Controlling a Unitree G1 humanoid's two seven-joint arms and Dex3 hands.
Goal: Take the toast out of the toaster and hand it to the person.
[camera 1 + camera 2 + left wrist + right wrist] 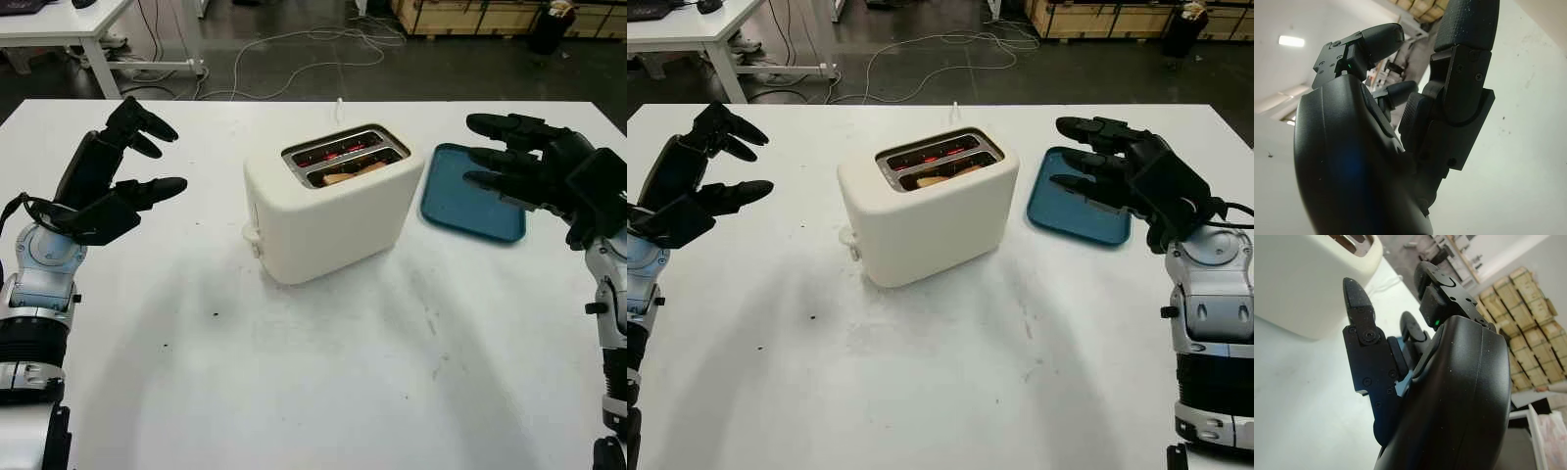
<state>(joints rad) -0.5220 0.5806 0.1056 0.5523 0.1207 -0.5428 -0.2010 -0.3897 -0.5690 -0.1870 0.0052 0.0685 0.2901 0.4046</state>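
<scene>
A cream two-slot toaster [328, 206] stands in the middle of the white table [313, 392]. Its far slot glows red inside, and a brown slice of toast [353, 173] lies low in the near slot. My left hand [137, 162] hovers open at the left, well apart from the toaster. On the other side my right hand [509, 157] is open above the blue tray [470, 208], its fingers pointing toward the toaster. The toaster's body [1308, 279] also appears in the right wrist view, beyond the fingers [1359, 308].
The blue tray lies just right of the toaster. A white cord [339, 110] runs from behind the toaster to the table's far edge. Beyond the table are cables on a dark floor [294, 49], a white desk [69, 24] and wooden crates [470, 15].
</scene>
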